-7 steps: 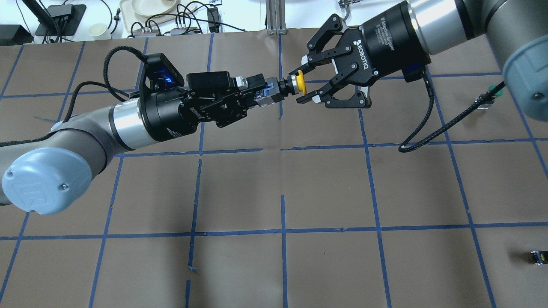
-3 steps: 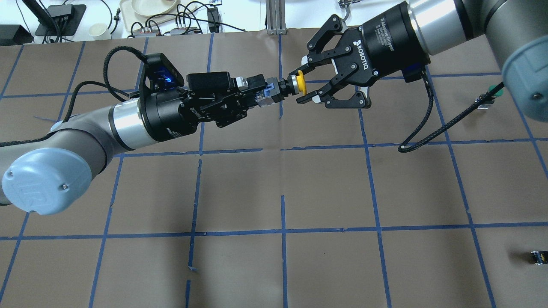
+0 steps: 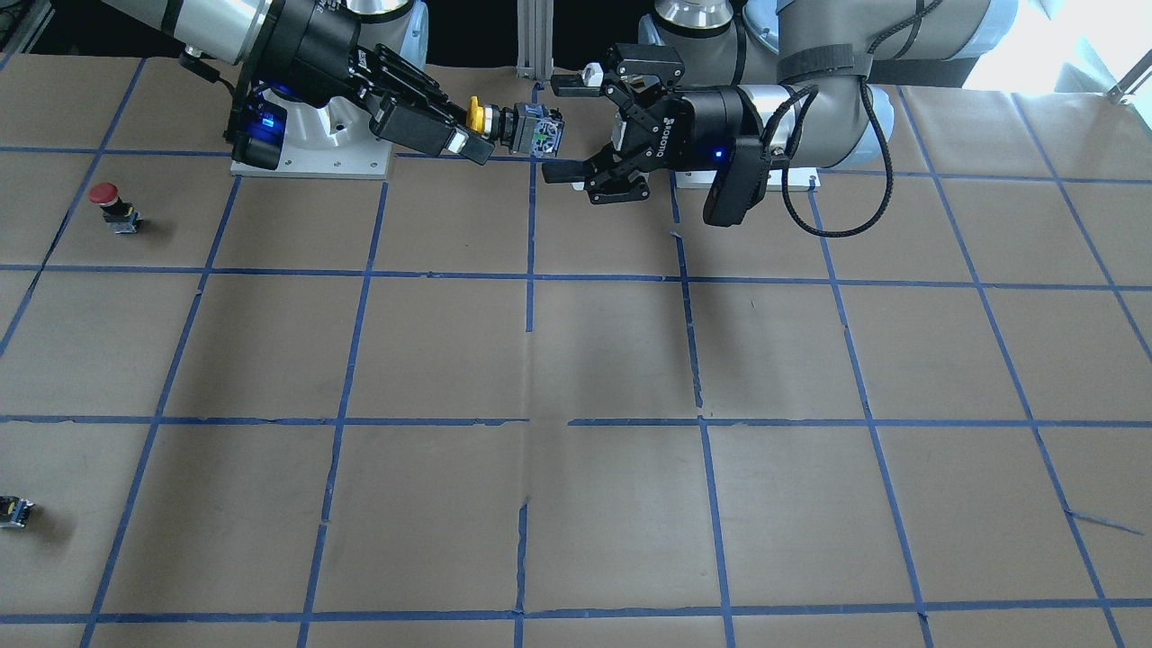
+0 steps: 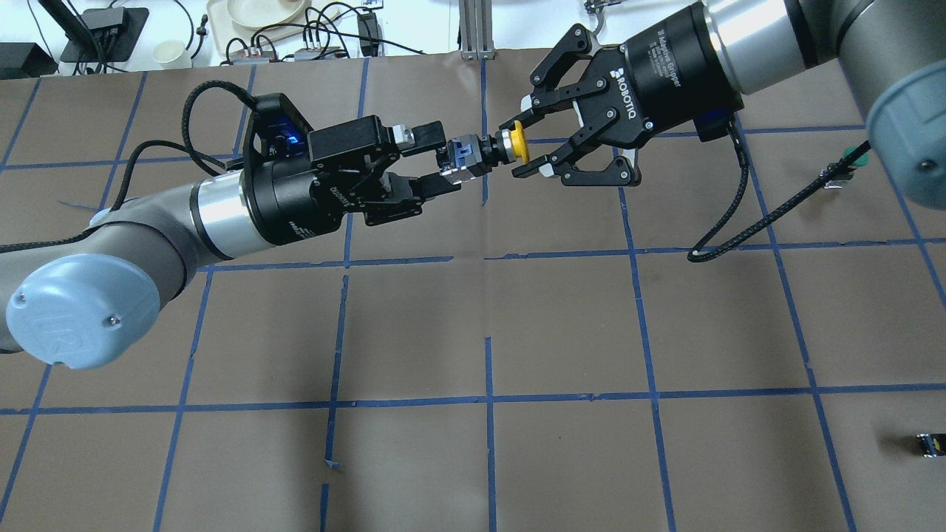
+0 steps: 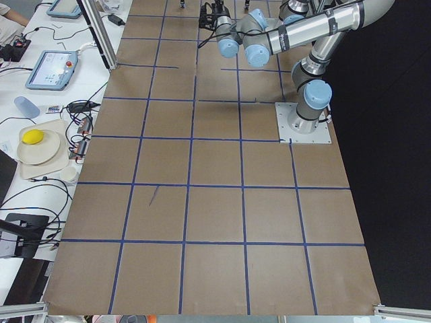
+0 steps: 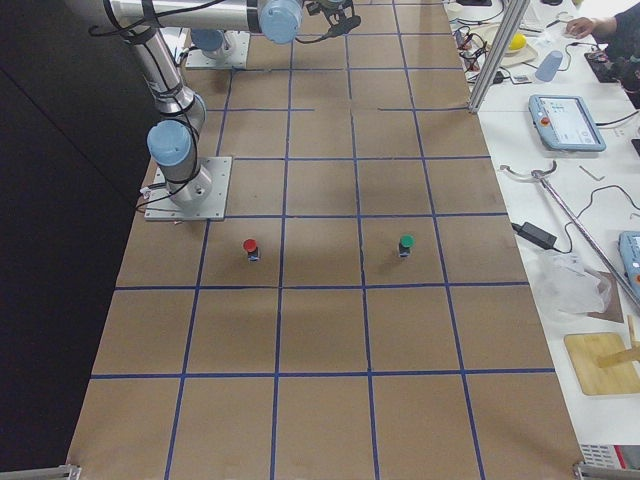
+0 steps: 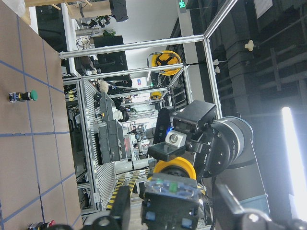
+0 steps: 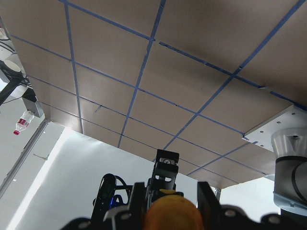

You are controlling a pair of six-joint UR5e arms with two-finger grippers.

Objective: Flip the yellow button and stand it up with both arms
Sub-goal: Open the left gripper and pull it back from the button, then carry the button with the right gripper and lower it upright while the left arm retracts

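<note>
The yellow button (image 4: 519, 142) hangs level in the air over the far middle of the table, its cap toward the right arm and its black-grey body (image 3: 538, 133) toward the left arm. My right gripper (image 4: 514, 148) is shut on the yellow cap, which fills the bottom of the right wrist view (image 8: 170, 214). My left gripper (image 4: 443, 159) is open, one finger on each side of the button's body and clear of it. In the left wrist view the body (image 7: 170, 197) sits between the spread fingers (image 7: 120, 206).
A red-capped button (image 3: 110, 200) stands at the robot's right. A green-capped button (image 6: 405, 243) stands farther out on that side. Cables and a plate lie beyond the far edge.
My left gripper has opened and let go of the button's body. The button stays where it was, held by the right gripper, which has not moved.
</note>
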